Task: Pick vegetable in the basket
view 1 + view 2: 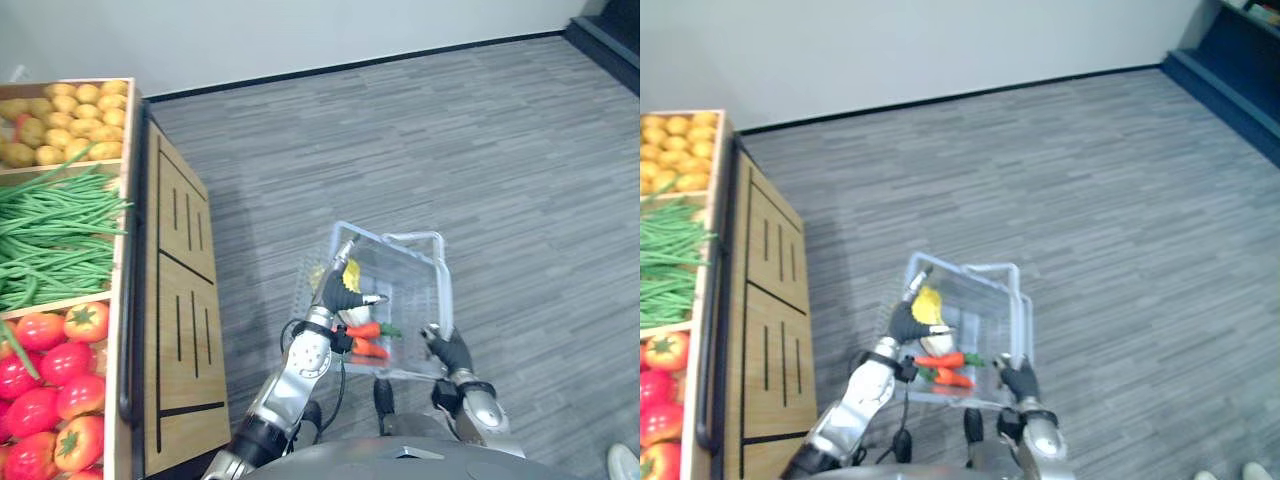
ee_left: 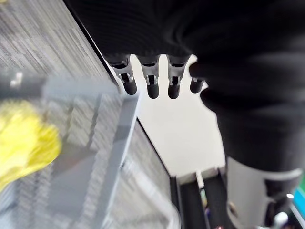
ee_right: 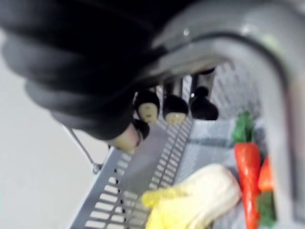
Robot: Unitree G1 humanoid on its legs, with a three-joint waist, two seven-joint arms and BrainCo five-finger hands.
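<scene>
Grey carpet (image 1: pixel 400 130) surrounds the basket (image 1: pixel 445 290); a produce stand (image 1: pixel 175 300) stands off to the left of the left hand (image 1: pixel 335 290). That hand hovers over the basket, fingers relaxed and empty. A yellow vegetable (image 3: pixel 200 200) and carrots (image 1: pixel 365 330) lie beneath it. The right hand (image 1: pixel 450 350) is clenched round the handle (image 3: pixel 228 45). The drop-off appears complete, so the next move would be a reach to the stand. The right wrist view confirms the handle grasp, which the eye views leave unclear.

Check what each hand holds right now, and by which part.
Right hand is curled round the grey handle of the translucent grey plastic basket. Left hand is over the basket, fingers relaxed, holding nothing.
</scene>
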